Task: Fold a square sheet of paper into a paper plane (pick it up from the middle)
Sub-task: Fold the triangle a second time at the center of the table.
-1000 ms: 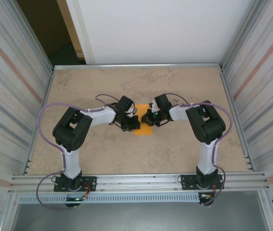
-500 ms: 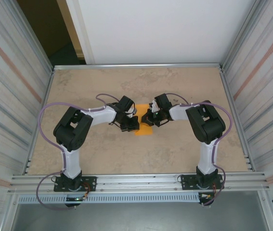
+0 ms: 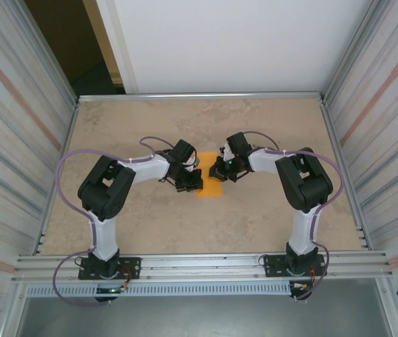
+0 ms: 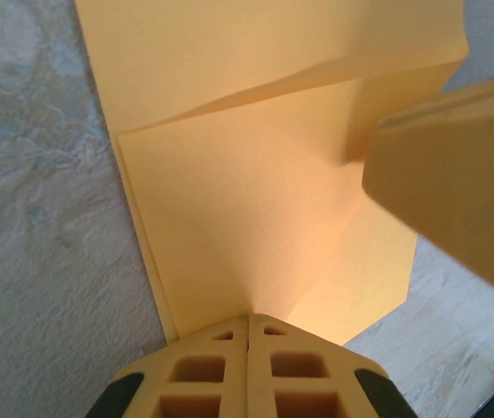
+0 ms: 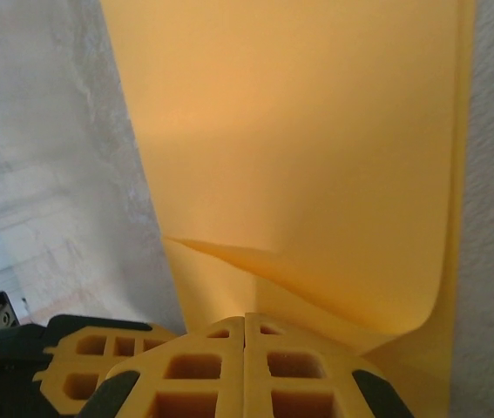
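The square sheet of paper is bright orange and lies folded in layers on the table between both arms. In the left wrist view the paper rises in a crease up to my left gripper, whose jaws are shut on its near edge. My right gripper is also shut, pinching a raised flap of the paper. Seen from above, the left gripper and right gripper meet over the sheet from opposite sides. One finger of the right gripper shows in the left wrist view.
The tan table is walled by metal rails and corrugated side panels. A white panel stands behind the table. Purple cables loop off both arms. The left gripper's fingers crowd the right wrist view's lower left.
The left gripper's jaws have closed the last bit onto the paper. The right arm's wrist and elbow have shifted slightly up and to the right. The paper has stayed in place.
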Action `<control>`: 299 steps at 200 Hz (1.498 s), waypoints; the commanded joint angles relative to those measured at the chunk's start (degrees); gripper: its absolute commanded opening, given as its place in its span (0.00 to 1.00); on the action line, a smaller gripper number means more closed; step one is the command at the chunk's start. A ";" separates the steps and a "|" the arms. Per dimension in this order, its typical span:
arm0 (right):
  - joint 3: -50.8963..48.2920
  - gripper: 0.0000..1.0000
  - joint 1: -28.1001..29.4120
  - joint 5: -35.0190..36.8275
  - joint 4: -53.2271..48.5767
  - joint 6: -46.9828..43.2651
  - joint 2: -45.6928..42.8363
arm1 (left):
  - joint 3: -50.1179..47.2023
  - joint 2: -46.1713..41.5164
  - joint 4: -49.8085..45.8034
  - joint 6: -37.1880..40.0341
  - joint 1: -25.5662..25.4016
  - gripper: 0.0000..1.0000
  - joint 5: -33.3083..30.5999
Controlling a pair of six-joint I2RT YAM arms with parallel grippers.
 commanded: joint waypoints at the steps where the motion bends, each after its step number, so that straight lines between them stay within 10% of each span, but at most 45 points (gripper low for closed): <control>1: 0.47 0.00 2.28 1.57 -3.41 -2.32 -1.00 | -0.36 2.44 -3.76 0.49 0.55 0.05 -2.37; 136: 3.37 0.00 -11.25 5.42 -3.38 -4.00 4.32 | -1.09 4.04 -5.43 -0.58 1.07 0.05 -2.88; 202: 0.25 0.00 -5.07 4.84 -5.19 -5.36 -5.52 | 0.97 3.76 -5.51 -0.23 1.12 0.05 -2.33; 299: -0.17 0.00 -0.43 3.65 -3.25 -1.11 2.51 | 2.04 -0.27 -2.11 1.35 1.24 0.06 0.42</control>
